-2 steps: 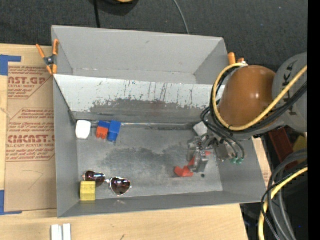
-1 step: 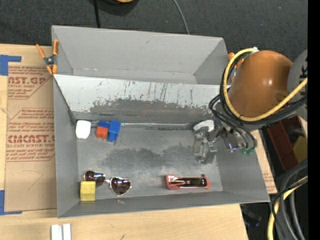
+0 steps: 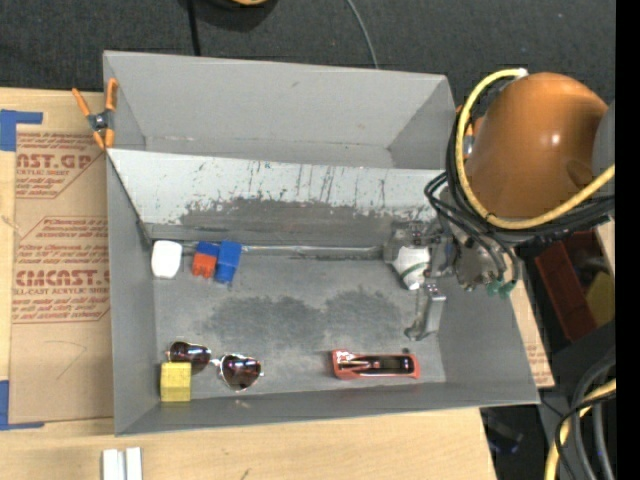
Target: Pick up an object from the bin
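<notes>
The gripper [image 3: 425, 318] is seen low over the right part of the bin [image 3: 280, 108], hanging beneath the arm's orange cover [image 3: 530, 148] and its cables [image 3: 452, 206]. Whether it is spread or pressed together cannot be told from this angle, and a small white object can be made out between its fingers.

The nearest thing is this white object, with a flat red and black tool [image 3: 375, 365] lying lengthwise against the front wall, just beside the gripper and a little towards the bin's near edge. The white object is taken to be the likeliest thing to be picked, though this is only a judgement.

Several failures can be expected from here. The white object is small, so it may be pushed along instead of being caught, or the floor may be struck if the descent is carried too far. If the white object is caught near one end, it may swing or slip out when lifted.

The other things are well apart and are unlikely to be disturbed: a pair of sunglasses [image 3: 215, 365] touching a yellow cube [image 3: 175, 381] in the front left corner, and a white cylinder [image 3: 166, 259], an orange block [image 3: 204, 264] and a blue block [image 3: 228, 260] in a row by the back wall on the left.
</notes>
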Robot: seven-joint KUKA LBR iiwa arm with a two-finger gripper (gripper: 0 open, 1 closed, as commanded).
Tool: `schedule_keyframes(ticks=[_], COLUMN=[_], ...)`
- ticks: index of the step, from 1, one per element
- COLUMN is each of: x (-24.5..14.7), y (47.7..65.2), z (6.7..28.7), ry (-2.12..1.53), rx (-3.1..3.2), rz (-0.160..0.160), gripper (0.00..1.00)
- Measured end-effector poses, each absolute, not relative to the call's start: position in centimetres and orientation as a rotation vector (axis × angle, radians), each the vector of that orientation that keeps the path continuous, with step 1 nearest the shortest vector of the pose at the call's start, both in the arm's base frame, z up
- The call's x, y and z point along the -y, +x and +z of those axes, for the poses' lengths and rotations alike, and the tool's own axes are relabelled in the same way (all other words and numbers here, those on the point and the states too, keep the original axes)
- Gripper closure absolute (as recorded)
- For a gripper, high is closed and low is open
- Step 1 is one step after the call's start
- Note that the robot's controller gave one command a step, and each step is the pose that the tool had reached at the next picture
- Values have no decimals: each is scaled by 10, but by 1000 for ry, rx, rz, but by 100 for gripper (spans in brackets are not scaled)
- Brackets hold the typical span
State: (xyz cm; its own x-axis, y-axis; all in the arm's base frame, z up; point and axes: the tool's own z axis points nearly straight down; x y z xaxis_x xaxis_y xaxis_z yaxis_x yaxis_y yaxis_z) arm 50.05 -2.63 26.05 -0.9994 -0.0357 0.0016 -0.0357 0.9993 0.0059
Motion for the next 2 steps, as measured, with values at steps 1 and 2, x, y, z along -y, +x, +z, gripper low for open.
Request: schedule_keyframes(ticks=[1, 2], x=[26, 35], y=[500, 498], z=[261, 235], ry=[56, 178], rx=[3139, 3142], rz=[-9, -8], gripper=[0, 0])
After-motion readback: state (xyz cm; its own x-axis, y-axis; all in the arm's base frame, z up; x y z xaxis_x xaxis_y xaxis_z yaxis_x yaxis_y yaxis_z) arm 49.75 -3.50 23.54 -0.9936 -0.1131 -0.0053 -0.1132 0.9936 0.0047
